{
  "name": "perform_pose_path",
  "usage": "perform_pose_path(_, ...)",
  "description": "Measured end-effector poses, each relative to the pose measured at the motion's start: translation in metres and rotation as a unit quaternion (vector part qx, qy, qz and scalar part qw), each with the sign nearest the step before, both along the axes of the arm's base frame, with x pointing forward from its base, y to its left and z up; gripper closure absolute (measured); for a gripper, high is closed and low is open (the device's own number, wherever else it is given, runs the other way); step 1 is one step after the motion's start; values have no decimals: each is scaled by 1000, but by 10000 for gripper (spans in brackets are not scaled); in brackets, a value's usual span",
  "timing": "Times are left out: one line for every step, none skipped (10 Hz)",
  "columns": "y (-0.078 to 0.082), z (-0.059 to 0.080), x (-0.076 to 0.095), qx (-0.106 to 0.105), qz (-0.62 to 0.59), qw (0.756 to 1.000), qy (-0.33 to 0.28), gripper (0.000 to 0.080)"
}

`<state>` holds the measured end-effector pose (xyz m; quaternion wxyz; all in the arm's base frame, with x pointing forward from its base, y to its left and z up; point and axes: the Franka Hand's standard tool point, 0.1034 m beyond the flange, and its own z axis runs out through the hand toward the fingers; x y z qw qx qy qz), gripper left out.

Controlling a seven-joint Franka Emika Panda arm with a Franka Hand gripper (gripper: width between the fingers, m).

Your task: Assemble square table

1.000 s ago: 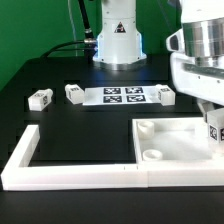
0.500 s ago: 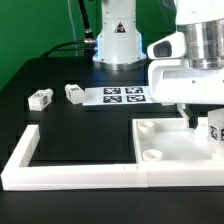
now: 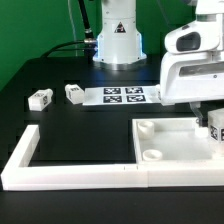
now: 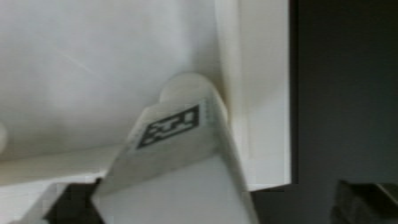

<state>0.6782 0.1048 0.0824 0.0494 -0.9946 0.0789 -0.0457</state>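
The square tabletop [image 3: 170, 142] lies on the exterior view's right, rim up, with a round socket [image 3: 152, 156] at its near corner. My gripper [image 3: 212, 122] is over its far right part, open around a white leg [image 3: 216, 131] with a black-and-white tag. In the wrist view the leg [image 4: 175, 130] points down at the tabletop's inner corner [image 4: 107, 60], between my gripper's [image 4: 210, 200] dark fingers. Two loose legs [image 3: 40, 98] [image 3: 75, 92] lie on the left. A fourth leg is hidden.
The marker board [image 3: 122, 96] lies flat at the table's middle back. The long white L-shaped wall [image 3: 70, 172] runs along the front and up the left side. The robot base [image 3: 117, 40] stands at the back.
The hand has shifted and turned above the tabletop and now hides the leg that lay by the marker board's right end. The leg between my fingers stays at almost the same spot.
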Motion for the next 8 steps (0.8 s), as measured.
perform_pose_path(1, 0, 0, 3, -15, 1000, 2, 288)
perform_pose_path(1, 0, 0, 8, -63, 998, 6, 482)
perform_pose_path(-2, -1, 0, 9, -96, 995, 10, 482)
perform_pose_path(-3, -2, -1, 11, -128, 992, 13, 501)
perform_pose_path(-4, -2, 0, 15, -161, 987, 16, 502)
perform_pose_path(-6, -3, 1, 22, -240, 970, 24, 502)
perform_pose_path(-6, -3, 1, 28, -335, 941, 41, 503)
perform_pose_path(-5, -4, 0, 39, -439, 896, 55, 503)
